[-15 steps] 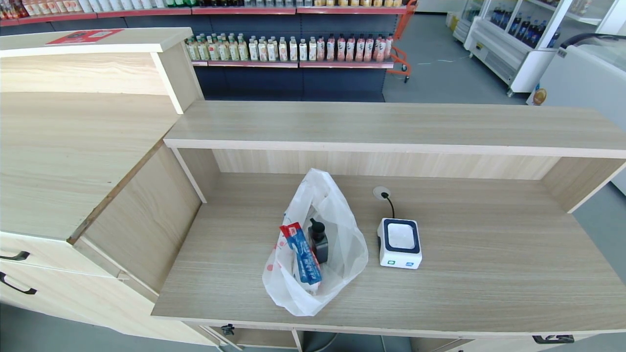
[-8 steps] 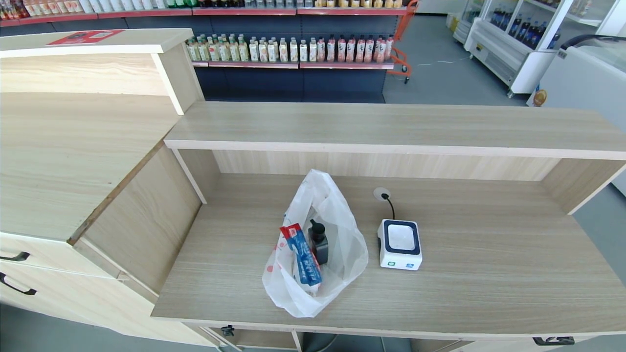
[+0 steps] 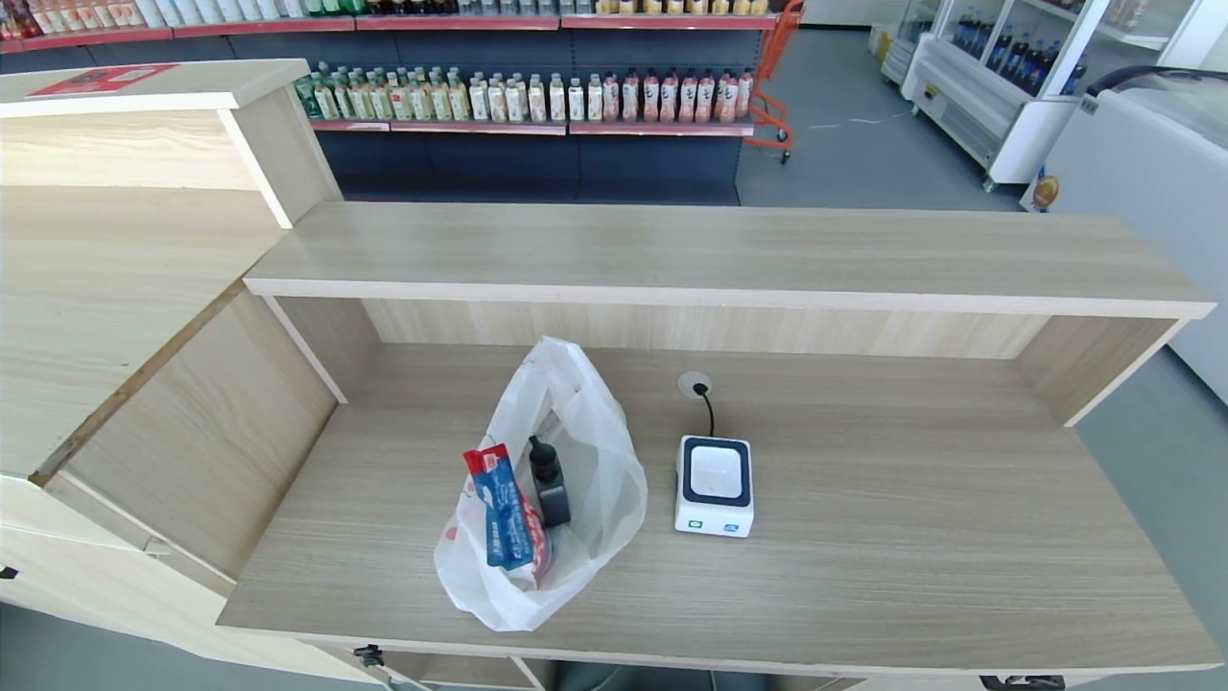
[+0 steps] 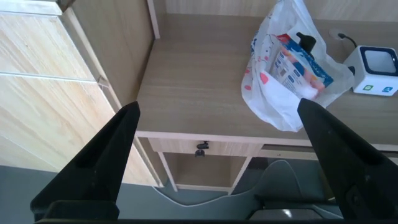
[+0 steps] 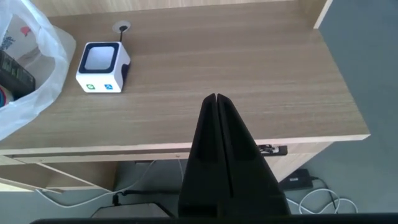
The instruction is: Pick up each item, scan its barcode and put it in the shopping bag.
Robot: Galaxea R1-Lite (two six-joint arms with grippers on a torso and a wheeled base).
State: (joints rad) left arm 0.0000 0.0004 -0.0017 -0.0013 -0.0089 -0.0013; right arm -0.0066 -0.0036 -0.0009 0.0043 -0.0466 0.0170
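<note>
The head camera and both grippers have moved; the shopping bag (image 3: 576, 432) sits unmoved near the table's (image 3: 911, 537) front edge with the scanner (image 3: 714, 485) just beside it. A blue-and-red packet (image 3: 504, 518) and a dark pump bottle (image 3: 550, 485) are inside, so the task looks finished. The left gripper's (image 4: 217, 106) jaws stand wide apart and the right gripper's (image 5: 216, 99) are pressed together, while the bag's film hides anything lower down.
</note>
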